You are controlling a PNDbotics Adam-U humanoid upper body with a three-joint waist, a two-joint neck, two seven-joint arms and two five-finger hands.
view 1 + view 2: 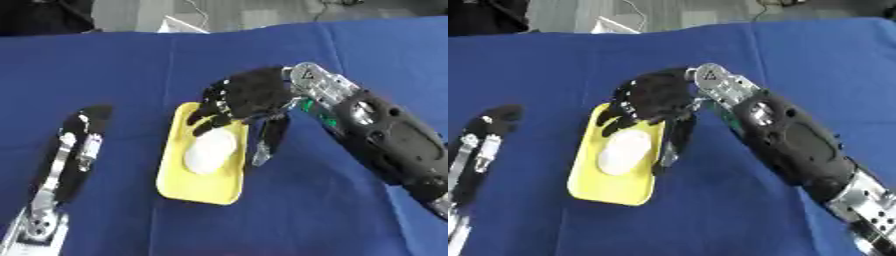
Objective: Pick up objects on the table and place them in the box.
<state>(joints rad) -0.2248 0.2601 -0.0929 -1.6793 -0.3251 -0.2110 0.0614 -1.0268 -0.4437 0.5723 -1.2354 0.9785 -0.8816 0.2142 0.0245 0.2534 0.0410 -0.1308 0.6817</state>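
1. Table (122, 65): covered by a blue cloth that fills most of both views; it carries the tray and both arms reach over it.
2. Yellow tray (203, 186): a shallow, rounded-corner container lying flat on the cloth, directly beneath and in front of the right hand, its long side running toward the camera. The far end of it is covered by the hand.
3. White object (623, 152): an oval, pale thing lying inside the yellow tray, just below the right hand's fingertips. Whether the fingertips touch it cannot be told.
4. Right hand (249, 97): black, entering from the right on a black forearm with a silver wrist joint. It hangs over the far end of the tray with fingers curled downward; some fingers reach inside the tray near the white object, and one longer finger (269, 140) points down along the tray's right outer edge, so the tray's rim lies between them. Whether the fingers actually clasp the rim cannot be told.
5. Left hand (74, 145): lies to the left of the tray, well apart from it, fingers bent at the knuckles and tips pointing right toward the tray, holding nothing.
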